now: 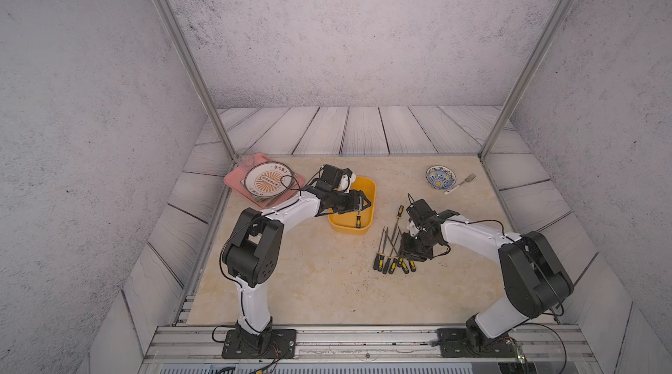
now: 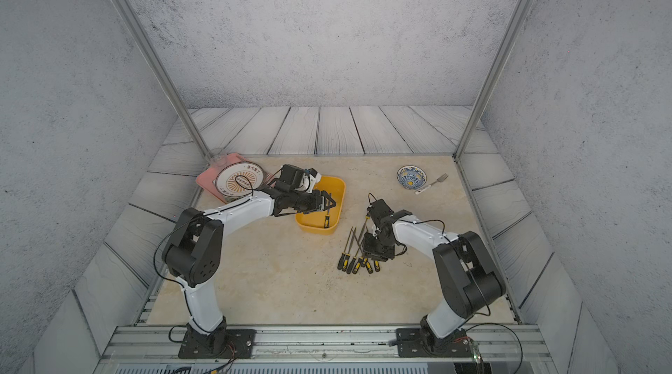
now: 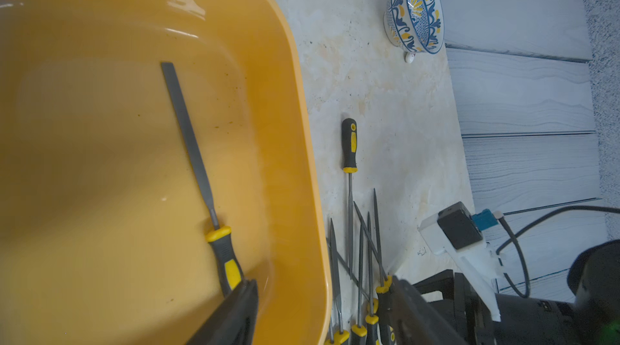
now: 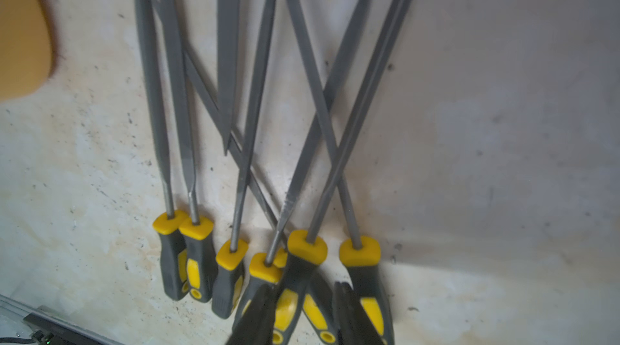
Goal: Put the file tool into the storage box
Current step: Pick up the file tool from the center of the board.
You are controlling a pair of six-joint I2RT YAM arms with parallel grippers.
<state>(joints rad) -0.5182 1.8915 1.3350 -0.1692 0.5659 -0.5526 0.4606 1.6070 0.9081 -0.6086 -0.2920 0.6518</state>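
Observation:
The storage box point(image 1: 349, 227) point(image 2: 320, 227) is a yellow tub left of the table's middle. One file tool point(image 1: 358, 221) point(image 3: 198, 159), with a grey blade and a black and yellow handle, lies inside it. My left gripper point(image 1: 363, 205) point(image 3: 322, 283) hangs open over the box's right side, holding nothing. Several more files point(image 1: 391, 252) point(image 4: 255, 125) lie crossed in a pile on the table to the right of the box. One lone file point(image 1: 399, 216) lies just behind them. My right gripper point(image 1: 409, 257) point(image 4: 302, 288) is down at the pile's handles, open, with its fingers point(image 4: 258, 316) on either side of two handles.
A pink tray point(image 1: 232, 179) carrying a round plate point(image 1: 267, 179) sits at the back left, close behind my left arm. A blue-patterned bowl point(image 1: 440, 176) and a fork point(image 1: 462, 183) lie at the back right. Metal posts stand at the table's back corners.

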